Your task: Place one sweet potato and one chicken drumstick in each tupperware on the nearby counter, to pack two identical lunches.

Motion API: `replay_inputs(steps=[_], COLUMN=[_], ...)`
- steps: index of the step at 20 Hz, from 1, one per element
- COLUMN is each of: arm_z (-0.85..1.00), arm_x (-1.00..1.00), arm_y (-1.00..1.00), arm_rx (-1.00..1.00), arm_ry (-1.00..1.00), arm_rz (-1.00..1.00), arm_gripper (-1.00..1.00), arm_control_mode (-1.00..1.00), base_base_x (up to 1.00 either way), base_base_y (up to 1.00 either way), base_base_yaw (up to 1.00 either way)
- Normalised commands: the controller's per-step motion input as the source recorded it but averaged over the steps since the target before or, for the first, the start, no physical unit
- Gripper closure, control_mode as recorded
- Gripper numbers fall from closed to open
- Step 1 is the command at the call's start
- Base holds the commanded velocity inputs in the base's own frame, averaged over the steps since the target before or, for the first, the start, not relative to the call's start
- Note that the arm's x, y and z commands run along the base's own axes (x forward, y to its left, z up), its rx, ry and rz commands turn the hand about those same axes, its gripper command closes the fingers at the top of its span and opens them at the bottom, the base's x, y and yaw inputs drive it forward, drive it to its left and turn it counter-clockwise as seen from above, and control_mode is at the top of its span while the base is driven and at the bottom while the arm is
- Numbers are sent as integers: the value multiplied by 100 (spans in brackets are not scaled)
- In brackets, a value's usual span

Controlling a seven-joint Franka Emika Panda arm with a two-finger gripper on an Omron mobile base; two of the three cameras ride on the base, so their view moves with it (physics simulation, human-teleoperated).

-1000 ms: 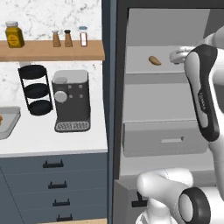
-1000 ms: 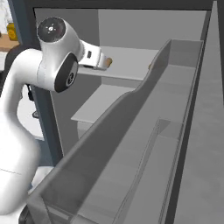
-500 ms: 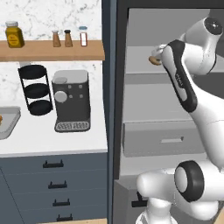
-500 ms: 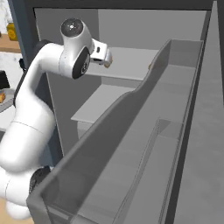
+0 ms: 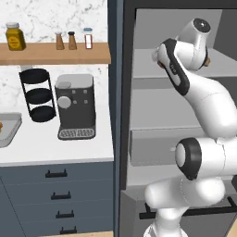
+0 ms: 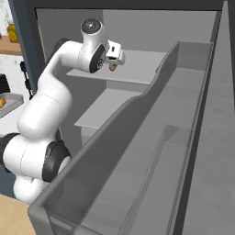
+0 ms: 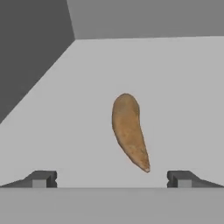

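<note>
A sweet potato (image 7: 128, 131), smooth, tan-brown and tapered, lies on the grey upper shelf of the open fridge. My gripper (image 7: 112, 178) is open, and its two dark fingertips (image 7: 43, 178) stand wide apart just short of the tuber's pointed end, not touching it. In the right base view the gripper (image 6: 113, 62) hangs over the shelf with the sweet potato (image 6: 111, 69) right under it. One tupperware (image 5: 10, 132) sits at the far left of the white counter (image 5: 55, 148), and something orange lies inside it. The chicken drumstick is not clearly in view.
A dark coffee machine (image 5: 75, 106) and a black tiered rack (image 5: 38, 95) stand on the counter. Above them, a wooden shelf (image 5: 55, 53) holds jars and shakers. The open fridge door's grey bins (image 6: 151, 151) run close along the arm's right side. A lower fridge shelf (image 6: 108, 108) lies below.
The arm has swung further into the fridge, bringing the hand in over the sweet potato on the upper shelf. The fingers have stayed open.
</note>
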Motion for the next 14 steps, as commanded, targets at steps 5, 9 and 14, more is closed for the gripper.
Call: replay_inputs(steps=[5, 9, 14], arm_z=[-28, -28, -10], arm_x=[23, 51, 61], arm_y=[-24, 7, 1], arm_rx=[-7, -6, -2], arm_ry=[6, 11, 12], arm_rz=[0, 0, 0], arm_gripper=[-100, -100, -100], arm_control_mode=[-100, -100, -100], base_base_x=[0, 0, 0], base_base_y=[0, 0, 0], base_base_yaw=[0, 0, 0])
